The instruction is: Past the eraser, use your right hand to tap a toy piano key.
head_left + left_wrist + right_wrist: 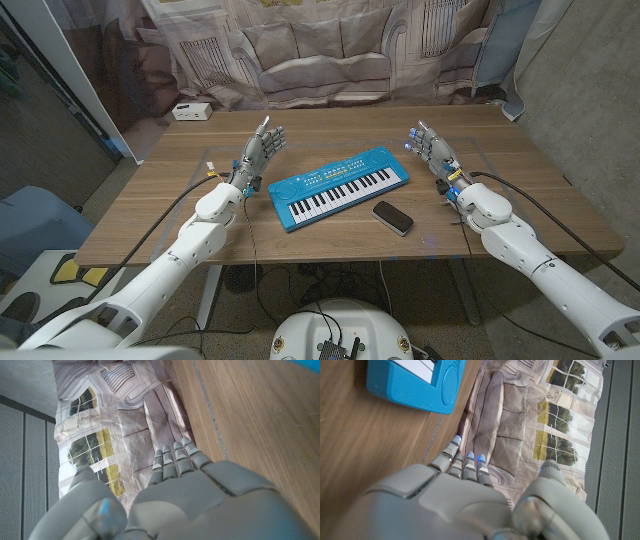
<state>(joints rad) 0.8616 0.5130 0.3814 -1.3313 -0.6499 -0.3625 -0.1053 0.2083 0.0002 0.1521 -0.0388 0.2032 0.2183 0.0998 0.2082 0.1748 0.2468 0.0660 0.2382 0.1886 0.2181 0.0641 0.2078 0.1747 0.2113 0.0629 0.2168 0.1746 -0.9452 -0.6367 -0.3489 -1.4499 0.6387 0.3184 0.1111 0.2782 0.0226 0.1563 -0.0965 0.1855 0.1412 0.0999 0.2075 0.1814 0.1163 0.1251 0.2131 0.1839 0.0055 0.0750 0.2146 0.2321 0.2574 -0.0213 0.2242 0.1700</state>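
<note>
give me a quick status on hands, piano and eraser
Both hands open, left hand, right hand. Toy piano untouched between them. Eraser lies near the piano's front edge.

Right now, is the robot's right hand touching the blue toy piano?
Apart. The head view shows bare wood between the right hand and the toy piano; the hand is off to the side, its fingers spread and holding nothing.

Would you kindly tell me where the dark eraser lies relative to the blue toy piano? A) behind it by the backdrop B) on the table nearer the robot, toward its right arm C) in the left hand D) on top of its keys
B: the eraser lies on the table just in front of the toy piano's right end, apart from it.
</note>
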